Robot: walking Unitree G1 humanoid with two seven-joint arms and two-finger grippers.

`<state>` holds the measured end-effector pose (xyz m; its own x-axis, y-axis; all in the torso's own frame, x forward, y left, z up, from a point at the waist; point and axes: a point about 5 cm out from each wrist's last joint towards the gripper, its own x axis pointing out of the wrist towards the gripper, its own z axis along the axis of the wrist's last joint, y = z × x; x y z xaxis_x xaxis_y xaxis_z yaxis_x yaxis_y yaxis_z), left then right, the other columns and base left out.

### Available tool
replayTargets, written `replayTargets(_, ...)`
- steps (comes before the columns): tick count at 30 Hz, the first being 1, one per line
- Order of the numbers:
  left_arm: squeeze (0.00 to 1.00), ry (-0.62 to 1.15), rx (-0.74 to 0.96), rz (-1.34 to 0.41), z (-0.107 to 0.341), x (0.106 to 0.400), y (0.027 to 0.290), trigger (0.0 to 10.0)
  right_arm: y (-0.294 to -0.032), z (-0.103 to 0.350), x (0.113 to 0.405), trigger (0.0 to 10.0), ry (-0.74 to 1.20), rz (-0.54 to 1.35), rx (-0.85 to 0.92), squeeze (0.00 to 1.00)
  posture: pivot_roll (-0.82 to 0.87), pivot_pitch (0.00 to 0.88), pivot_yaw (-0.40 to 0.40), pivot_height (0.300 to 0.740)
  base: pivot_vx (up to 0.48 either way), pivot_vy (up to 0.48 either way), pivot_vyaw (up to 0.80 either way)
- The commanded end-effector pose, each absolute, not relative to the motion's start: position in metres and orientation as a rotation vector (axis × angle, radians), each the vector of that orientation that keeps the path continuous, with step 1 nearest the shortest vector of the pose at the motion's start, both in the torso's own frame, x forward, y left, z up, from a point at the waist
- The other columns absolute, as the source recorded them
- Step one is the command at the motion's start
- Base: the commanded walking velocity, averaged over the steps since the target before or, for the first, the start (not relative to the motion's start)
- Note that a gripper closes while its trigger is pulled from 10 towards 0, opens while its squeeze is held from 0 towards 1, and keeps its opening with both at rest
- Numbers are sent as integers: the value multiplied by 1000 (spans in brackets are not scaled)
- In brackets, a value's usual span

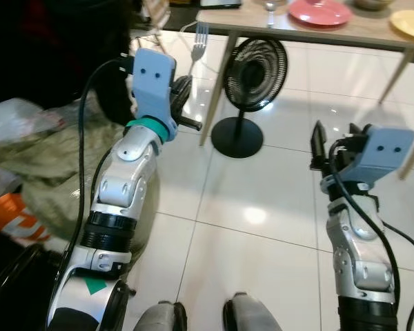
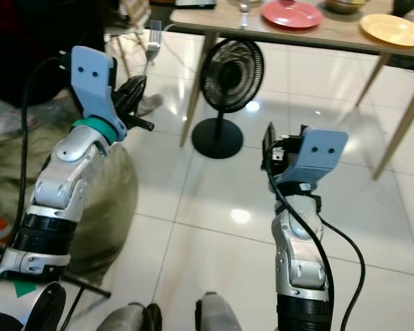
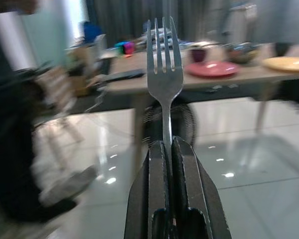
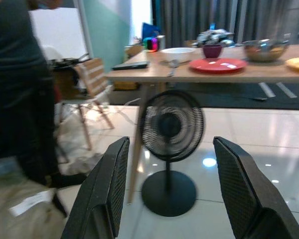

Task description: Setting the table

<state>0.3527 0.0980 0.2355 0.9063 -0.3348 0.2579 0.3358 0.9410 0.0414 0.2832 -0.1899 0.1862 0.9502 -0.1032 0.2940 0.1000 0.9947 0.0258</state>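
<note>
My left gripper (image 1: 184, 93) is raised at the left and shut on the handle of a silver fork (image 1: 200, 38), whose tines point up toward the table. In the left wrist view the fork (image 3: 163, 64) stands upright between the closed fingers (image 3: 157, 169). The wooden table (image 1: 317, 31) lies ahead, carrying a red plate (image 1: 319, 12), a yellow plate (image 1: 410, 24), a metal bowl (image 4: 262, 50), a white bowl (image 4: 178, 54) and a purple cup (image 4: 212, 51). My right gripper (image 4: 172, 142) is held low at the right, open and empty, well short of the table.
A black pedestal fan (image 1: 252, 76) stands on the white tile floor just in front of the table, beside a table leg (image 1: 217, 89). An olive beanbag (image 1: 41, 158) and bags lie at my left. A person in dark clothes (image 4: 15, 89) and a wooden chair (image 4: 92, 79) are at the far left.
</note>
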Motion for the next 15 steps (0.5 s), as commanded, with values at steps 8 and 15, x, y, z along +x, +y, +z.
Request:
replayTargets(8,0,-251,-3,-358,230,353,93,10000,-194,183,281,10000,-288,-119,12,0,-131,0,114,740,-332,0,0)
replayTargets(15,0,-251,-4,-360,230,354,93,10000,-195,184,281,10000,-290,-119,10,0,-135,0,114,740,-331,0,0)
